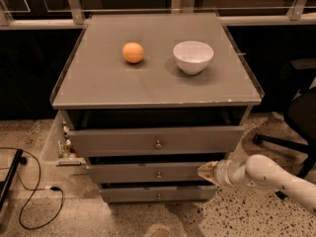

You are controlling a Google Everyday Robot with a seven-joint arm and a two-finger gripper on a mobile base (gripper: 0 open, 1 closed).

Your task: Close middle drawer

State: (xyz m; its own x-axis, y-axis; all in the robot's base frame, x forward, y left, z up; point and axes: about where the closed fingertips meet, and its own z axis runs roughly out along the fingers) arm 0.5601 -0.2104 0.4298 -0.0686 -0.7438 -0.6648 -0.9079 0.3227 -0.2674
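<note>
Weight should be modest, I judge. The middle drawer [148, 173] is a wide, shallow grey box with a flat front, rigid rather than soft, and it should run on slides with some friction. It runs away from the gripper [206, 171] toward the left of the camera view, and its right end is just where the gripper's tip sits, touching the front or very nearly so. I cannot tell from here whether the gripper is clenched or released. It grasps nothing that I can see.

The small round knob [159, 174] lies well along the front from the gripper, at the drawer's middle. For closing I would not take hold of it at all. A flat push on the front is enough, and the panel looks stiff enough to bear it without harm. My one worry is that pushing at the end where the gripper now is, rather than near the knob, could skew the box on its slides and make it bind. The painted face may also be slick, so the tip could slide off sideways.

Above the gripper the top drawer [158, 141] stands out further, overhanging it. Below it the bottom drawer [158, 193] sits low and narrow. The middle drawer looks almost home, with only a little travel left.
</note>
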